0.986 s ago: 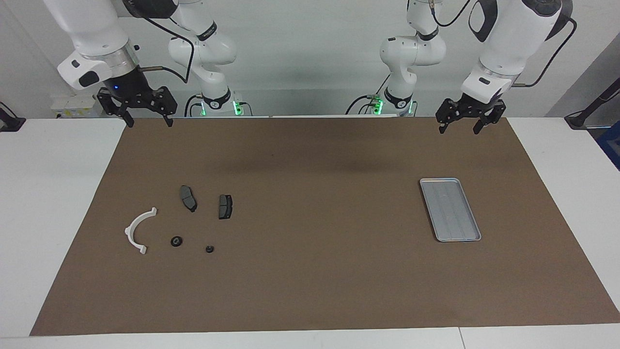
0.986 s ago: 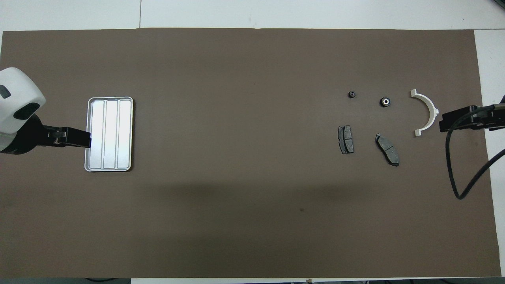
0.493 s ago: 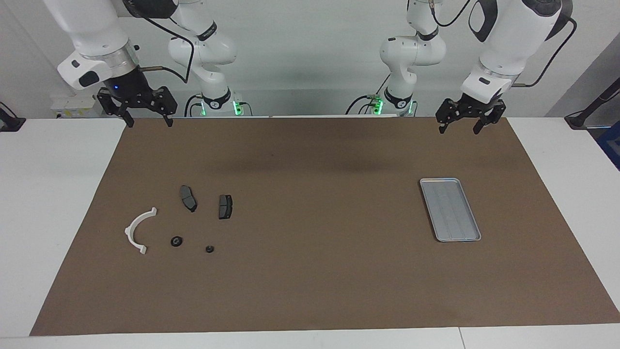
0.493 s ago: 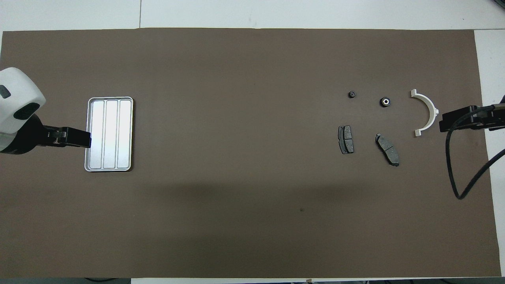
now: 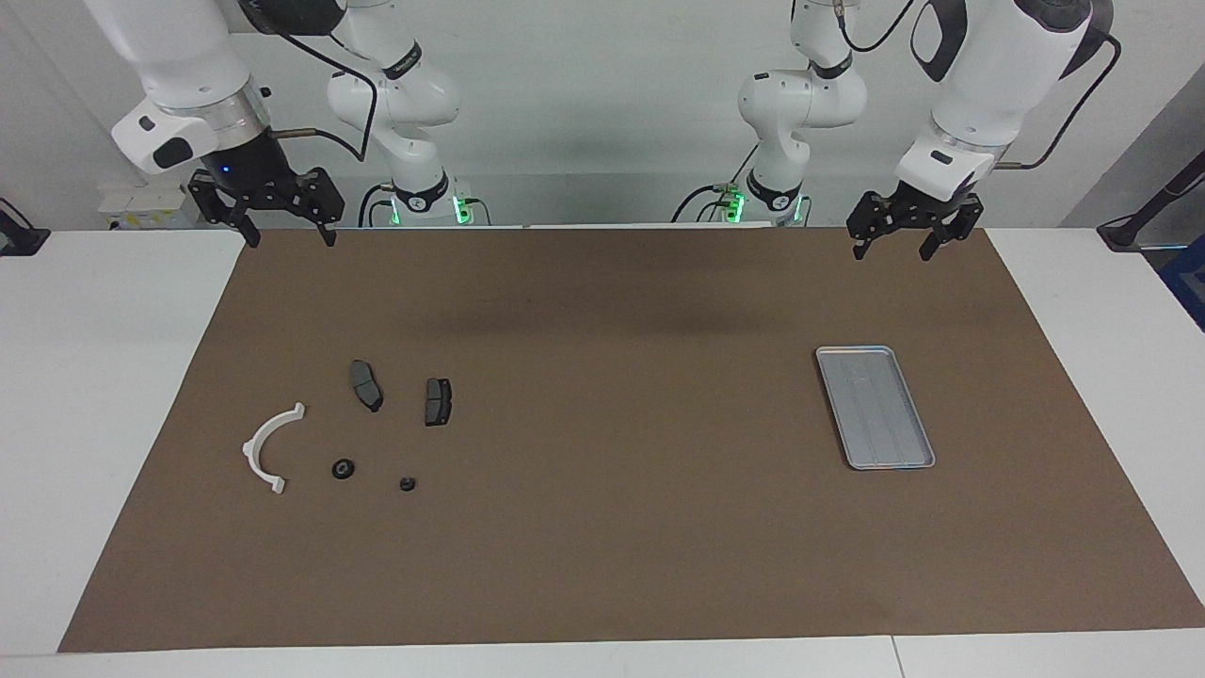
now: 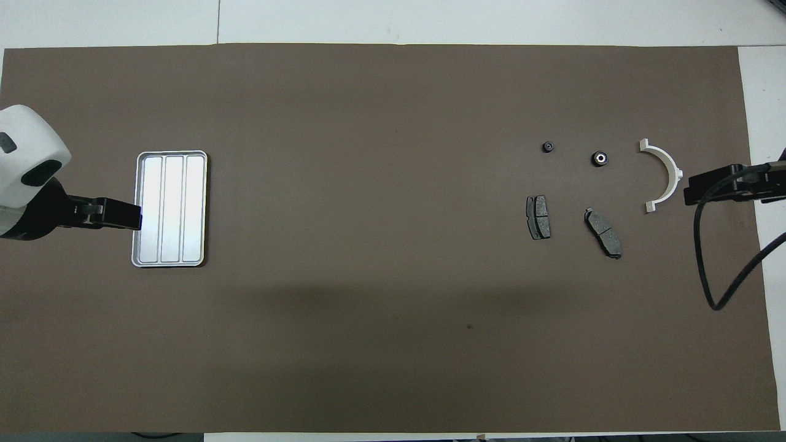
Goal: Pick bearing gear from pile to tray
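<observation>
Both grippers open and raised, unmoved over the last second: right gripper (image 5: 286,232), left gripper (image 5: 902,243).
Nothing picked yet; pile (image 5: 350,435) toward the right arm's end of the mat (image 5: 602,565), tray (image 5: 875,406) well apart toward the left arm's, empty. Plenty of bare mat between; no edges close.

Robot lab — twin arms (image 5: 405,104), brown-matted table (image 5: 602,565)

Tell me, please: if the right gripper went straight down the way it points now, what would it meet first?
Probably only the brown mat. The right gripper hangs open, fingers pointing down, over the pile's end of the mat. The pile's brake pad and white arc lie about as far out, apparently off that line, though depth is uncertain.
</observation>
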{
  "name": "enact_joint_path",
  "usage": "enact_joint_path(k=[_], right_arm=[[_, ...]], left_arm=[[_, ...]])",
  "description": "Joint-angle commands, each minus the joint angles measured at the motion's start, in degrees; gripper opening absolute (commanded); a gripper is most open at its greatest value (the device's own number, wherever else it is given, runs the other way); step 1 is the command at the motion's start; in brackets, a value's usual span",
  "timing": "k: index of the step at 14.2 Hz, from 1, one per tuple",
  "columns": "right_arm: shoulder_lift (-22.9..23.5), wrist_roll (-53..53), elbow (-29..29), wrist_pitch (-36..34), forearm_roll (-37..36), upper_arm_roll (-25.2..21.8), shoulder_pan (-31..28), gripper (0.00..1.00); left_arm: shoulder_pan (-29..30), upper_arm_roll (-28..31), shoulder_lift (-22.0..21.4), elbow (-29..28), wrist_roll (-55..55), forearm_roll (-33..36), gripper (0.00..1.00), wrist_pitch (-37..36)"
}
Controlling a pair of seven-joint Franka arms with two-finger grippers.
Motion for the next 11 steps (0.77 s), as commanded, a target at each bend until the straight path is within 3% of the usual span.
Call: enact_joint_path(k=[1, 5, 11], right_arm=[[-0.5, -1.7, -1.2, 3.8, 0.9, 0.4, -0.9, 1.0], [0.9, -1.0, -4.6, 9.6, 0.0, 0.3, -1.1, 1.0], [9.9, 8.3, -5.1, 17.5, -2.3, 0.3, -0.6, 1.0]], left_arm=[[0.4, 0.0, -2.1, -2.4, 0.6, -0.8, 1.0, 0.8], [0.4, 0.0, -2.1, -2.4, 0.6, -0.8, 1.0, 0.7], [0.4, 0.0, -2.1, -2.4, 0.6, -0.8, 1.0, 0.7]])
